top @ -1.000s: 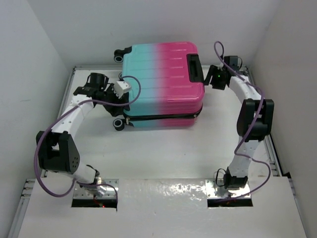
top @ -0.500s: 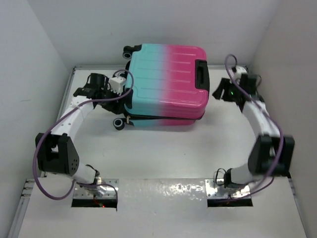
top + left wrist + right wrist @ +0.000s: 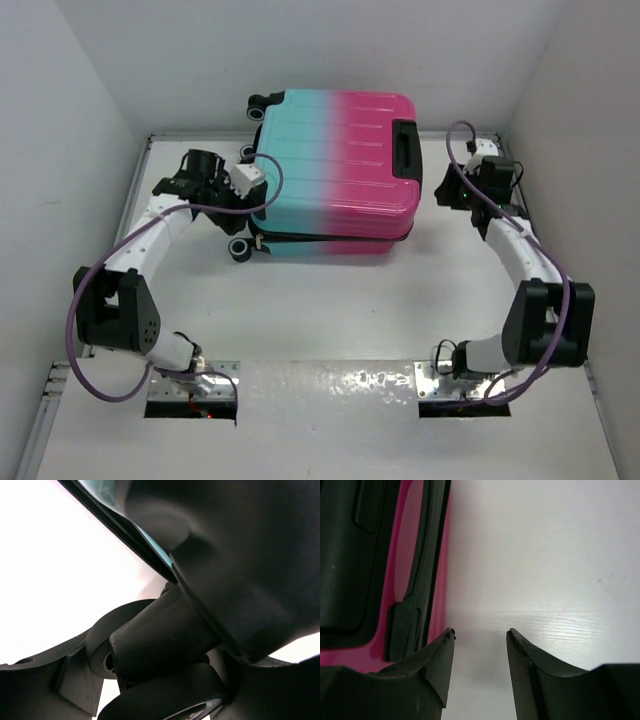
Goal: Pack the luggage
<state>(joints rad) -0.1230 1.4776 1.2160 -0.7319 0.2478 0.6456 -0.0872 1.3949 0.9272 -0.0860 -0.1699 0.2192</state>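
Seen from above, the left wall (image 3: pixel 60 150) runs close along the 9 o'clock edge of the table (image 3: pixel 330 300). The left arm (image 3: pixel 150 235) reaches from its base toward 12 o'clock. The left gripper (image 3: pixel 247 182) sits against the turquoise end of the luggage (image 3: pixel 335 165), between the two wheels showing there: one (image 3: pixel 262 101) at the far corner, one (image 3: pixel 240 249) at the near corner. The left wrist view is filled with dark shapes, a wheel (image 3: pixel 165 700) and a strip of zipper (image 3: pixel 125 535) right at the lens; I cannot tell whether these fingers are parted or clamped on anything. The luggage lies flat, lid down, at the 12 o'clock part of the table. Its long axis runs from 9 to 3 o'clock, with the wheel end at 9 and the pink end at 3. Its far side is near the back wall (image 3: pixel 330 50), and a dark seam shows along its near side. A black handle (image 3: pixel 405 150) lies across the top by the pink end. Just off that end, toward 3 o'clock, hangs the right gripper (image 3: pixel 447 190). In its wrist view the fingers (image 3: pixel 437 670) stand apart with only bare table between them, holding nothing, and the pink shell is just beside the left one. The right wall (image 3: pixel 590 150) stands close behind this arm, so room at 3 o'clock is tight. The widest open table lies toward 6 o'clock, between the luggage and the arm bases.
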